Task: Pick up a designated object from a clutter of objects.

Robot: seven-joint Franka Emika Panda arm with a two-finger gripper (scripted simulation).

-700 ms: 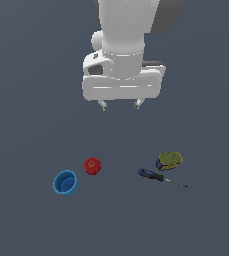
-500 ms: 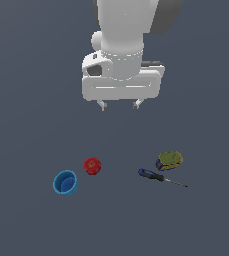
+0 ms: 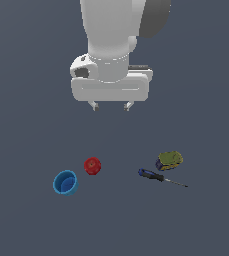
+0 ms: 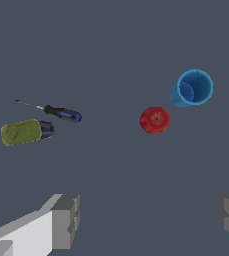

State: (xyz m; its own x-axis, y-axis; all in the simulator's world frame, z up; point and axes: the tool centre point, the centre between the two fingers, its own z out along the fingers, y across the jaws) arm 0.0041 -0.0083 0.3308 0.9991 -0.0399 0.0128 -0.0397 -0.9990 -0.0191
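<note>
Four items: a red ball, a blue cup, a screwdriver and a yellow-green boxy item are seen spread over a plain dark grey desk.
Arm: a white robot arm is shown coming down from the top of the exterior view, its wrist pointed at the desk.
Gripper: the gripper is held wide open and empty, well above the desk; only two short fingertips are visible below the white hand block. In the wrist view the two grey fingers are seen far apart at the frame edges, with nothing between them.
Red ball: it is round, apple-like, with a small dimple on top, and rests on the desk below the gripper and slightly toward the exterior view's left. It is not touched by the gripper.
Blue cup: it stands upright with its mouth open, just beside the red ball on the exterior view's left and a little nearer the camera; a narrow gap is seen between the two.
Screwdriver: it lies flat, with a blue and black handle and a thin metal shaft pointing toward the exterior view's right, well apart from the ball.
Yellow-green boxy item: it lies just beside the screwdriver handle, farther from the camera; whether they touch cannot be told.
</note>
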